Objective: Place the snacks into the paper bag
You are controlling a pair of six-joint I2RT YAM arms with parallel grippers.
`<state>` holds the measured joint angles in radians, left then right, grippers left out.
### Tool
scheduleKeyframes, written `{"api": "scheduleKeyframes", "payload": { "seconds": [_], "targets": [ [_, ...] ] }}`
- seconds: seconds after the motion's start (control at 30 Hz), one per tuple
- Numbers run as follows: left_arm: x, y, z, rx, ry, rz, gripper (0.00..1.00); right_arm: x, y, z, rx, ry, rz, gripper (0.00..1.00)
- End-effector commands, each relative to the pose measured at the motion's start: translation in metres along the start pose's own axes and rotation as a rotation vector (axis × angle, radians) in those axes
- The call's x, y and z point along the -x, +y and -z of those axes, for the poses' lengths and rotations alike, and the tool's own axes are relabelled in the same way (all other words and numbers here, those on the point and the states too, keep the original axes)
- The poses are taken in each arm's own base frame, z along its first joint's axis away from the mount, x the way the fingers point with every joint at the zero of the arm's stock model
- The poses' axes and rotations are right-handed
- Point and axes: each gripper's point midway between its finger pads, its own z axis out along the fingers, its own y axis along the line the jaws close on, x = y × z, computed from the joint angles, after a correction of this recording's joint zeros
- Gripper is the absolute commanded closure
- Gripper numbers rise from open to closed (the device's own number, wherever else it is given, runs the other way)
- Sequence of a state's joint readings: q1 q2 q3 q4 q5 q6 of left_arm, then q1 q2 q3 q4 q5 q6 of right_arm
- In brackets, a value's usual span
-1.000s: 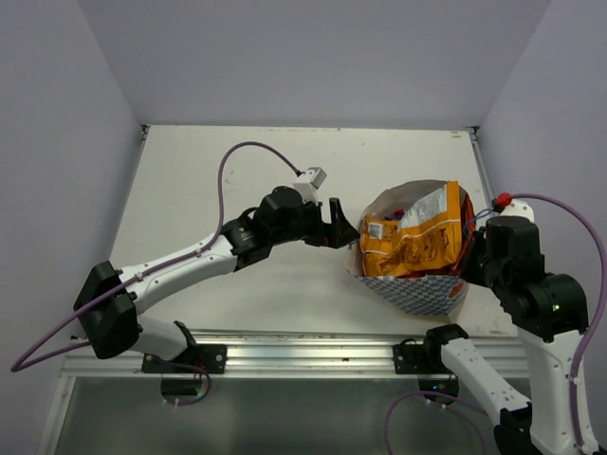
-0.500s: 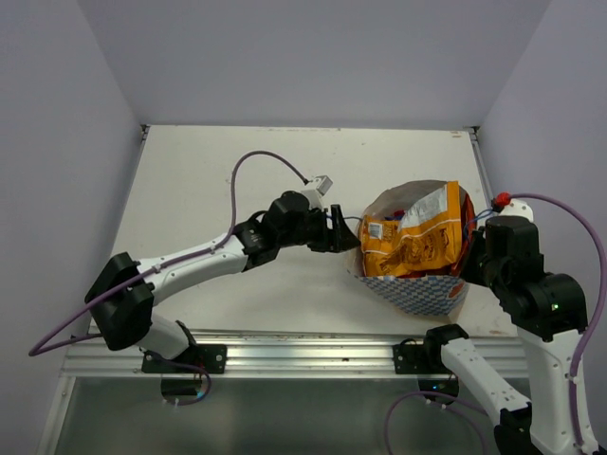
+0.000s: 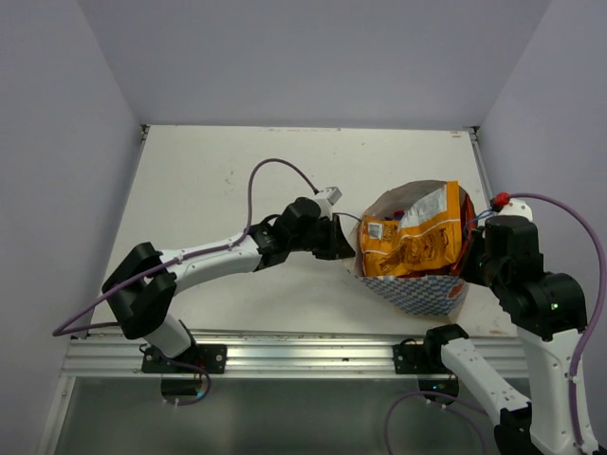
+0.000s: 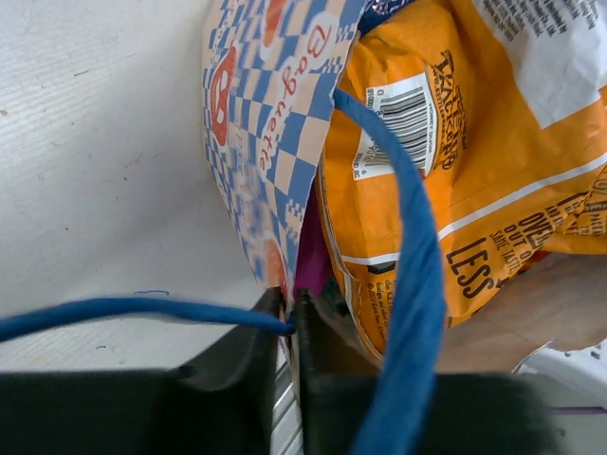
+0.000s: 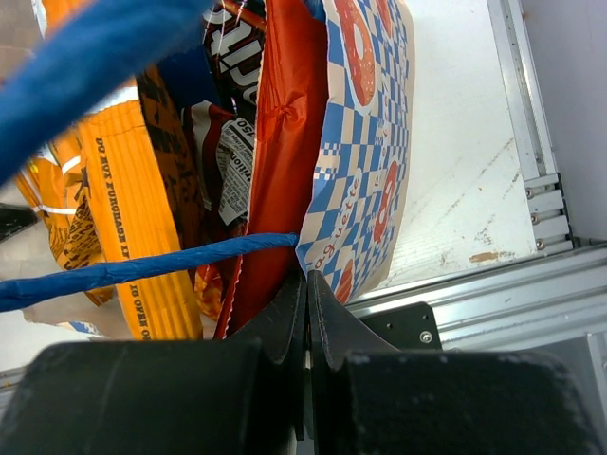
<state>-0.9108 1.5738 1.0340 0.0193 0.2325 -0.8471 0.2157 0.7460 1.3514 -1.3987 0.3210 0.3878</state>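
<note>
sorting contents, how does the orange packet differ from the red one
The orange packet bulges out of the paper bag; the red packet is squeezed flat against the bag's patterned wall. The orange packet shows a barcode and white label; the red packet shows plain foil. Both are crinkly, inside the bag.

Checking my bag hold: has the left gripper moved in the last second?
Yes. The left gripper slid toward the table's near rail and onto the paper bag's left wall, jaws closing.

Left arm [image 3: 204, 258], right arm [image 3: 531, 294]: white links, black joints, purple cables [image 3: 275, 161]. Left gripper [image 4: 289, 327], right gripper [image 5: 305, 313]: black. Red cap [image 3: 502, 199] beside right arm's cable.
</note>
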Motion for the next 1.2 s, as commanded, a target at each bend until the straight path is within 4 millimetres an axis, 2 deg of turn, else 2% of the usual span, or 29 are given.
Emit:
{"api": "scheduleKeyframes", "payload": {
  "seconds": [0.0,0.03,0.1,0.17,0.2,0.27,0.3,0.33,0.4,0.43,0.5,0.53,0.57,0.63,0.7,0.73,0.8,0.83,0.87,0.9,0.93,0.97,1.0,1.03,1.1,1.13,1.17],
  "targets": [
    [0.009,-0.020,-0.005,-0.071,-0.014,-0.037,0.95,0.007,0.005,-0.006,0.011,-0.010,0.017,1.00],
    [0.014,-0.026,-0.005,-0.089,-0.029,-0.039,1.00,0.007,0.006,-0.006,0.012,-0.008,0.021,1.00],
    [0.024,-0.031,-0.006,-0.079,-0.055,-0.041,1.00,0.008,0.008,-0.006,0.024,-0.010,0.020,1.00],
    [0.053,-0.057,0.008,-0.084,-0.126,-0.060,1.00,0.014,0.012,-0.005,0.039,-0.015,0.025,1.00],
    [0.064,-0.058,0.014,-0.044,-0.165,-0.063,1.00,0.016,0.015,-0.004,0.053,-0.016,0.026,1.00],
    [0.096,-0.091,0.040,-0.056,-0.246,-0.082,1.00,0.027,0.022,-0.001,0.083,-0.029,0.041,1.00],
    [0.110,-0.097,0.050,-0.035,-0.292,-0.081,1.00,0.029,0.028,-0.001,0.111,-0.024,0.044,1.00],
    [0.124,-0.113,0.065,-0.038,-0.319,-0.088,1.00,0.033,0.033,0.000,0.131,-0.026,0.052,1.00],
    [0.146,-0.133,0.092,-0.026,-0.408,-0.087,1.00,0.049,0.046,0.005,0.181,-0.042,0.048,1.00],
    [0.148,-0.133,0.102,-0.004,-0.416,-0.086,1.00,0.062,0.053,0.015,0.221,-0.081,0.038,1.00],
    [0.153,-0.142,0.117,0.012,-0.456,-0.084,1.00,0.077,0.062,0.016,0.245,-0.091,0.041,1.00],
    [0.151,-0.139,0.123,0.033,-0.454,-0.081,1.00,0.090,0.069,0.025,0.282,-0.121,0.042,1.00],
    [0.152,-0.138,0.128,0.050,-0.462,-0.081,1.00,0.097,0.077,0.022,0.297,-0.109,0.048,1.00],
    [0.157,-0.130,0.141,0.106,-0.491,-0.086,1.00,0.111,0.093,0.029,0.375,-0.133,0.051,1.00],
    [0.161,-0.119,0.151,0.173,-0.516,-0.093,1.00,0.119,0.106,0.026,0.407,-0.136,0.048,1.00],
    [0.162,-0.118,0.158,0.191,-0.527,-0.094,1.00,0.124,0.120,0.031,0.451,-0.151,0.063,1.00],
    [0.167,-0.108,0.171,0.256,-0.563,-0.098,1.00,0.127,0.136,0.022,0.438,-0.137,0.092,1.00],
    [0.168,-0.105,0.181,0.272,-0.585,-0.096,1.00,0.120,0.157,0.024,0.485,-0.121,0.126,1.00],
    [0.170,-0.098,0.185,0.309,-0.608,-0.094,1.00,0.117,0.165,0.018,0.474,-0.117,0.139,1.00],
    [0.161,-0.082,0.182,0.356,-0.588,-0.100,1.00,0.110,0.178,0.009,0.478,-0.091,0.158,1.00],
    [0.159,-0.076,0.186,0.373,-0.595,-0.093,1.00,0.091,0.194,-0.005,0.491,-0.055,0.175,1.00],
    [0.154,-0.067,0.183,0.394,-0.589,-0.093,1.00,0.081,0.201,-0.015,0.487,-0.033,0.182,1.00],
    [0.142,-0.051,0.170,0.418,-0.562,-0.087,1.00,0.071,0.205,-0.026,0.470,-0.015,0.167,1.00],
    [0.135,-0.044,0.168,0.419,-0.554,-0.084,1.00,0.048,0.211,-0.043,0.460,0.019,0.185,1.00],
    [0.115,-0.023,0.151,0.443,-0.502,-0.082,1.00,0.031,0.213,-0.058,0.430,0.044,0.179,1.00],
    [0.111,-0.019,0.147,0.448,-0.489,-0.083,1.00,0.020,0.215,-0.064,0.421,0.062,0.200,1.00],
    [0.109,-0.017,0.145,0.452,-0.483,-0.088,1.00,0.020,0.216,-0.064,0.410,0.059,0.213,1.00]
  ]
}}
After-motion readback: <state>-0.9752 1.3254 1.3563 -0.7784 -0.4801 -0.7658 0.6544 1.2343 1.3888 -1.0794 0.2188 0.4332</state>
